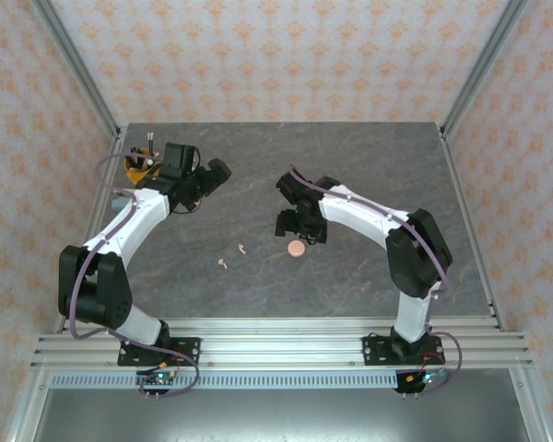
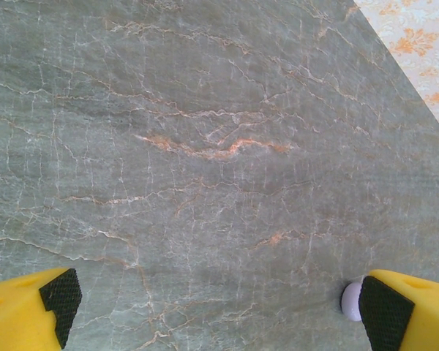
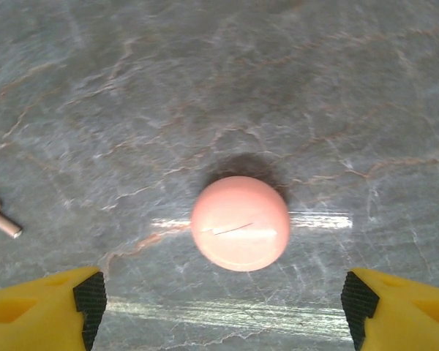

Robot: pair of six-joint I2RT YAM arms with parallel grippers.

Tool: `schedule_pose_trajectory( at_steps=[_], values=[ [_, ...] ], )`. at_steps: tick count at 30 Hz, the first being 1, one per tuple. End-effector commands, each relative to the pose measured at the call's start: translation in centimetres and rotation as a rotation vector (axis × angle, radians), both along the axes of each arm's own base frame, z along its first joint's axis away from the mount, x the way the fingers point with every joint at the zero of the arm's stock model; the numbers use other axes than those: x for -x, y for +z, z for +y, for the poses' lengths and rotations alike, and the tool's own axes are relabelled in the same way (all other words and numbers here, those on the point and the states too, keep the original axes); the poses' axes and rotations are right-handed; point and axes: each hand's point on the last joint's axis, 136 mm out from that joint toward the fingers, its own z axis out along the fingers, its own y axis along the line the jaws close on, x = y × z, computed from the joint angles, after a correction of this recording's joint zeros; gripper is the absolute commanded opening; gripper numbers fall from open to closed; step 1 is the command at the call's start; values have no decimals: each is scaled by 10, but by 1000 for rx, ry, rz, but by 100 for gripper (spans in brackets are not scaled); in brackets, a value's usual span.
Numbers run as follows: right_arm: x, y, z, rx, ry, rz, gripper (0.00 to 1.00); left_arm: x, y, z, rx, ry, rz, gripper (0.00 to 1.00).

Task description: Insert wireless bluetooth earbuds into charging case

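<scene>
Right gripper (image 3: 223, 307) spread wide, empty, hovering by pink case (image 3: 240, 223) on surface (image 3: 314, 88). Two pink earbuds (image 1: 242, 248) loose left of case. Left gripper (image 2: 219, 307) wide too, nothing held.

Seen from high above and behind the arm bases (image 1: 161, 350), looking down on the whole table (image 1: 350, 276), and from each wrist, close and steeply downward, sharing the pink case (image 3: 240, 223) between right-wrist and overhead views.

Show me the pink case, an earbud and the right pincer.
pink case (image 3: 240, 223): right wrist view, centre of its top.
earbud (image 3: 4, 221): right wrist view, on its stem.
right pincer (image 3: 223, 303): right wrist view, midway between fingertips.
</scene>
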Motion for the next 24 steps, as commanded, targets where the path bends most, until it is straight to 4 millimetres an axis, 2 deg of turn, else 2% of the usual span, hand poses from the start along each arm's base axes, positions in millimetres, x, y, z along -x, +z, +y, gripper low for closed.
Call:
schedule_pose_trajectory(
  at_steps=[1, 8, 20, 24],
  values=[
    [6, -8, -6, 137, 208, 3, 86, -9, 11, -2, -4, -8, -36, 100],
    [0, -21, -19, 252, 375, 20, 86, -9, 12, -3, -3, -9, -36, 100],
    [4, -48, -2, 170, 328, 92, 84, -9, 11, -2, -2, -4, -35, 100],
    [5, -55, -3, 178, 324, 106, 83, -10, 10, -3, 0, -3, -35, 100]
  ],
)
